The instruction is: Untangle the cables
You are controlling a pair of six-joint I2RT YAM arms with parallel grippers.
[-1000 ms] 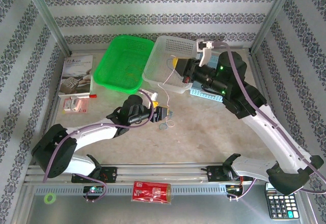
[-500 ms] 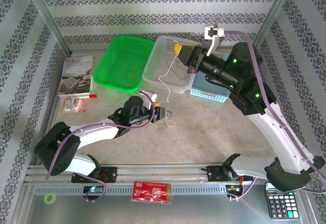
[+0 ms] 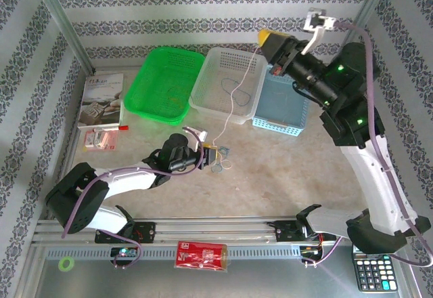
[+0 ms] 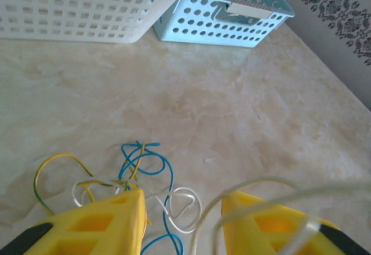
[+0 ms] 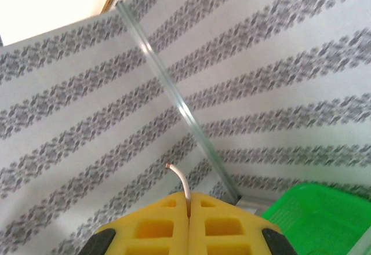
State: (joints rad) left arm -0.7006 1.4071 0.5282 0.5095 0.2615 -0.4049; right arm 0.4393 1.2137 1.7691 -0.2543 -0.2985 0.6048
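The desk (image 3: 291,176) is smooth, marbled beige with a faint sheen. The white basket (image 4: 87,11), blue basket (image 4: 232,17) and green basket (image 3: 140,84) are perforated moulded plastic. The cables (image 4: 139,165) wear smooth, glossy insulation. The left gripper (image 4: 181,200) has matt yellow plastic jaws. The corner post (image 5: 174,101) is bare metal.

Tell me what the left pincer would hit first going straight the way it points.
The cable tangle lying on the table, just ahead of the left pincer, whose jaws stand apart. Past it, bare tabletop toward the blue basket; depth there is unclear.
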